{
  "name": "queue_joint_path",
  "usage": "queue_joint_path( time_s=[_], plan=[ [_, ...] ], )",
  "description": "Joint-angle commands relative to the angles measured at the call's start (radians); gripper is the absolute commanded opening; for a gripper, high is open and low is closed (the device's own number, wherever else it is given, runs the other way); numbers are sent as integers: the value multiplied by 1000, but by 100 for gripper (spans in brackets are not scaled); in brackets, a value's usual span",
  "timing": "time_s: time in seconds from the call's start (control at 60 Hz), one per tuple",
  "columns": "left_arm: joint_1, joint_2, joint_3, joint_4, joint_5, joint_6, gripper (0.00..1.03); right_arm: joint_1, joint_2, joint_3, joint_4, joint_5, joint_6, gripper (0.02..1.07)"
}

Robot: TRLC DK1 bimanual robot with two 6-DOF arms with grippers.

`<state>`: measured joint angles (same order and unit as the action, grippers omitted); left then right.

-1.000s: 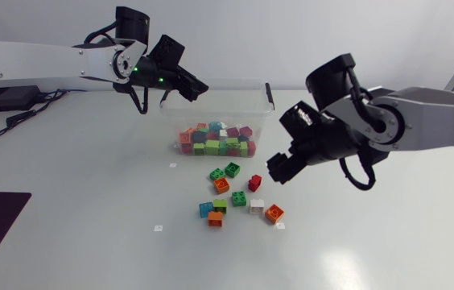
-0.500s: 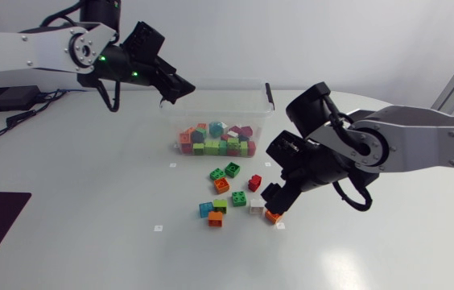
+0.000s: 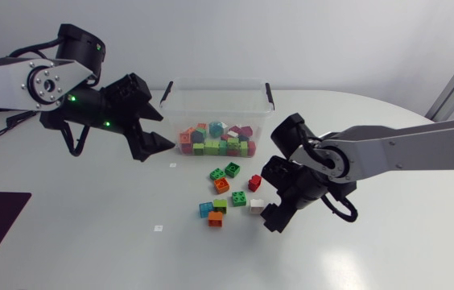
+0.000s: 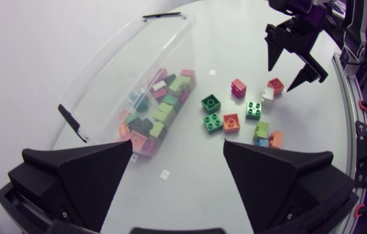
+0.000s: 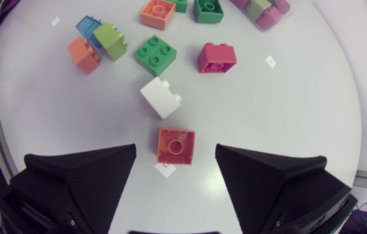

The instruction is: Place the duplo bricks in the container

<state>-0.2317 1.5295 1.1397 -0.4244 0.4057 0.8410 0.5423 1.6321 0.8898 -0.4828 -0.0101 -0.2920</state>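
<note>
1. Here, our right fingers (image 5: 79, 175) stand open, the orange brick (image 5: 176, 145) on the counter (image 5: 287, 97) between their tips, touching neither.
2. Our left fingers (image 4: 73, 175) hang open and empty, the container (image 4: 99, 78) ahead holding many bricks (image 4: 161, 107); loose bricks (image 4: 211, 104) lie near it.

The tabletop (image 3: 90, 242) is looked down on from a fixed overhead camera. From the left wrist, the container (image 4: 118, 71) and the loose bricks (image 4: 231, 122) are viewed obliquely, from further off. From the right wrist, those same loose bricks are viewed straight down, close.
</note>
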Motion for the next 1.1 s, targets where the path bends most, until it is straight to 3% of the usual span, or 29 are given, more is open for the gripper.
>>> queue_joint_path(
  time_s=[0.0,0.317,0.433,0.567,0.85,1.083],
  plan=[
    [-24,-32,-63,-17,-18,64,96,18,46,-6,-7,10,2,89],
    [-110,-12,-225,38,-79,121,96,21,123,18,32,12,5,72],
    [-130,27,-247,72,-84,119,96,16,140,29,39,12,5,59],
    [-169,72,-270,99,-96,113,96,13,124,35,33,12,5,33],
    [-247,110,-308,133,-104,90,96,-30,21,55,-20,19,2,32],
    [-261,162,-298,208,-123,20,96,-50,-84,112,-80,18,2,32]
  ],
)
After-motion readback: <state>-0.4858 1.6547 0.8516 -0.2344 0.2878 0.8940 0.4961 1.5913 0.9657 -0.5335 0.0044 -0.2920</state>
